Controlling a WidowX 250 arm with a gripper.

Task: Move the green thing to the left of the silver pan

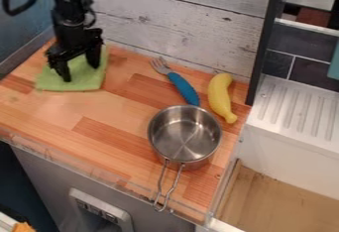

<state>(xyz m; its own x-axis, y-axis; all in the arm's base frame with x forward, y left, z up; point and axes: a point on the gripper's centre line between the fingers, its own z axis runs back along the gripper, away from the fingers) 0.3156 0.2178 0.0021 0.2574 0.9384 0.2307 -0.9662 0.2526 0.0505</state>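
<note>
My black two-finger gripper (81,71) is at upper left, fingers apart over the flat green cloth (81,83); closing too high, I may miss it.

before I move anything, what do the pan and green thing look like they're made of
The pan looks like polished metal, likely steel: its silvery walls reflect light. The green thing seems matte fabric, lying flat without shine, or perhaps foam.

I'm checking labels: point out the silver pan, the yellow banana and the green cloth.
Silver pan (186,136): camera view, inside bottom.
Yellow banana (219,96): camera view, mid-body.
Green cloth (83,80): camera view, bare front part.
</note>
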